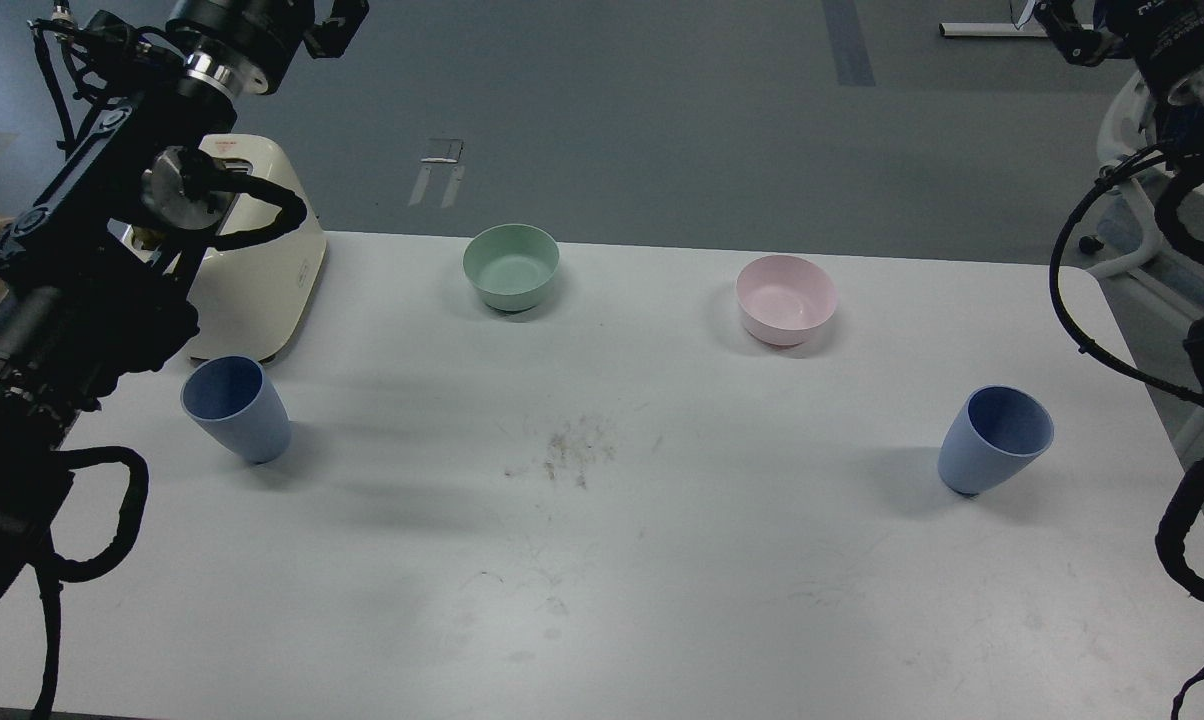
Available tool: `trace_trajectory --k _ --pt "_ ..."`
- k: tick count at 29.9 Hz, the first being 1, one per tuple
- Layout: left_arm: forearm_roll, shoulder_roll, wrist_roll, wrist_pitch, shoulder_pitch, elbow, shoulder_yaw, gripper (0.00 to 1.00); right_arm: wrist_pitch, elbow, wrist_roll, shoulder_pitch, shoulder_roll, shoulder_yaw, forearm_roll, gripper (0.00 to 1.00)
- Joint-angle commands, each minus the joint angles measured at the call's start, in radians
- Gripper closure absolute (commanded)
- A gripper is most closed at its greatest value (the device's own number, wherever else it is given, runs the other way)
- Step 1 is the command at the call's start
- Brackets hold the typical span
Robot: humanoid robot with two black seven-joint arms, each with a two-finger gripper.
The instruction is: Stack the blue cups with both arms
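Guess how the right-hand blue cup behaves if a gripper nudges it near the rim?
Right blue cup tapers to a narrow base, so a rim-level push would probably tip it rather than slide it. Once down, the taper likely rolls it in an arc. Its matte, thin-walled look suggests light and rigid.

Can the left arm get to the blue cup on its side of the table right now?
Probably yes. The left blue cup stands upright and alone beside the cream appliance, with nothing over its mouth, and the left gripper is raised well above it.

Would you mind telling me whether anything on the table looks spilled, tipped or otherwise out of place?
Only a patch of brownish specks soils the white table at its middle. Both blue cups and both bowls stand upright.
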Motion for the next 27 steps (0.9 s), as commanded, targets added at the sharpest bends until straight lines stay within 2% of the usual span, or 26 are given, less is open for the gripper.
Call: trace_trajectory --k 1,12,23,27 --pt "-0.022 -0.001 -0.001 0.01 0.022 -0.035 0.005 0.03 0.0 0.002 0.0 0.001 -0.005 -0.005 0.017 0.0" --pt "-0.026 0.008 0.013 0.016 0.01 -0.036 0.008 0.03 -0.002 0.012 -0.003 0.012 -0.005 -0.003 0.024 0.0" --pt "-0.019 0.027 0.0 0.015 -0.02 -0.046 0.011 0.03 0.0 0.059 -0.009 -0.013 -0.041 -0.002 0.037 0.0" --pt "0.055 0.066 -0.004 0.016 0.003 -0.131 0.034 0.03 0.0 0.059 -0.008 -0.014 -0.041 0.0 0.037 0.0"
